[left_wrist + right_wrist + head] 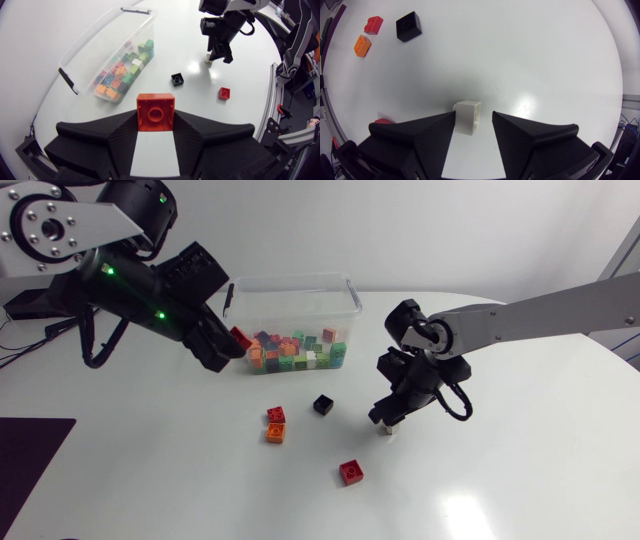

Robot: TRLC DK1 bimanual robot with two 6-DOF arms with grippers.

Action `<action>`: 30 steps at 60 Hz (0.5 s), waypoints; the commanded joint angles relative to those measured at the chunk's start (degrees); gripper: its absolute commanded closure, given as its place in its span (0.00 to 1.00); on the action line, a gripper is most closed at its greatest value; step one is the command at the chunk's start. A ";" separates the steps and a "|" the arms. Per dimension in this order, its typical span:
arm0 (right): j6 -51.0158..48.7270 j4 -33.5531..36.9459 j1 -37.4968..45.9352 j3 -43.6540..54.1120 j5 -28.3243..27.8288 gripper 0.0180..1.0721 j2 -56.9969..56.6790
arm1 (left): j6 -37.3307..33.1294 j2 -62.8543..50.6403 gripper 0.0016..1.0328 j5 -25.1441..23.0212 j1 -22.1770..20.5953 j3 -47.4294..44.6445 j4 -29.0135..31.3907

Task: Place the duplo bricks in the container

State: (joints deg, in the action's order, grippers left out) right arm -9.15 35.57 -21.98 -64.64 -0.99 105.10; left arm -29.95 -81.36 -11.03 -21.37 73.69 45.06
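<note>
Red brick (155, 111) is clamped in the left pincer (155, 121) near the container (290, 281). Right pincer (474, 124) stands apart around a white brick (467, 117) on the surface (545, 60).

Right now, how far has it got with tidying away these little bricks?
Many bricks already lie in the container. The left gripper holds a red brick near its wall, not yet dropped in. The right gripper stands open around a white brick on the table. Left to fetch: a black brick, an orange brick, a second red brick beside it, and a third red brick.
</note>
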 commanded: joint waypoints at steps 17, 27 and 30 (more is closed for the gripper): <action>0.71 -0.77 -0.61 1.27 -0.50 0.34 3.45 | 1.21 -3.28 0.69 -1.37 1.41 6.03 -2.87; 0.27 -1.03 -0.26 0.48 -0.68 0.16 4.68 | 1.13 -4.51 0.69 -1.37 1.41 7.08 -3.49; 0.01 -1.12 -0.08 0.22 -0.68 0.16 5.20 | 1.13 -4.68 0.69 -1.37 1.41 7.52 -3.57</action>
State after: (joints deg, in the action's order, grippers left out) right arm -9.17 34.50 -22.06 -64.53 -1.61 108.31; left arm -29.93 -84.82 -11.75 -20.29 78.52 41.89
